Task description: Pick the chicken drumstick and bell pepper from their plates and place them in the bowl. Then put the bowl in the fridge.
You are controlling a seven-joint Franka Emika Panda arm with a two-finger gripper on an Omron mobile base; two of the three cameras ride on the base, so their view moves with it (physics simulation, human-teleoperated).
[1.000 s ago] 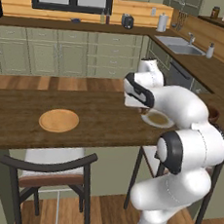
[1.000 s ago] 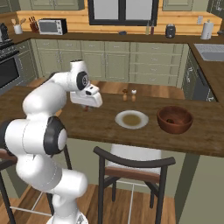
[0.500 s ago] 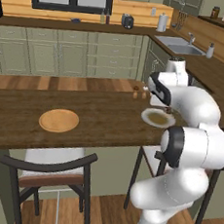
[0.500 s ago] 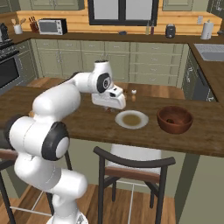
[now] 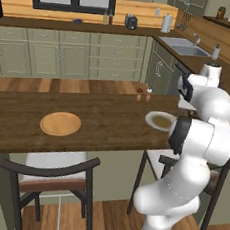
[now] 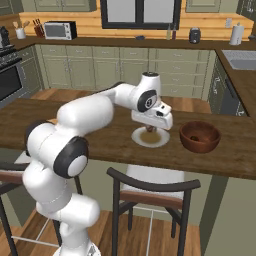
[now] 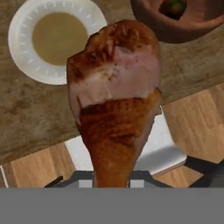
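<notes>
My gripper point(image 6: 152, 126) is shut on the chicken drumstick point(image 7: 113, 100), a brown cooked piece that points thick end up in the hand view. It hovers just above the pale-rimmed plate point(image 6: 150, 140), whose brownish centre is bare point(image 7: 57, 37). The dark wooden bowl point(image 6: 200, 136) stands on the counter to the right of that plate, apart from the gripper. Inside the bowl lies the green bell pepper point(image 7: 173, 7). The tan wooden plate point(image 5: 60, 124) sits bare farther left on the counter. The fridge is out of view.
Two small shakers point(image 5: 143, 95) stand at the counter's far edge behind the pale plate. Dark-framed chairs point(image 6: 152, 187) are tucked under the near edge of the counter point(image 5: 15, 126). Green cabinets and a sink point(image 5: 187, 46) line the back wall.
The arm has swung right along the counter with the drumstick held, from the middle of the counter to above the pale-rimmed plate, closer to the bowl.
</notes>
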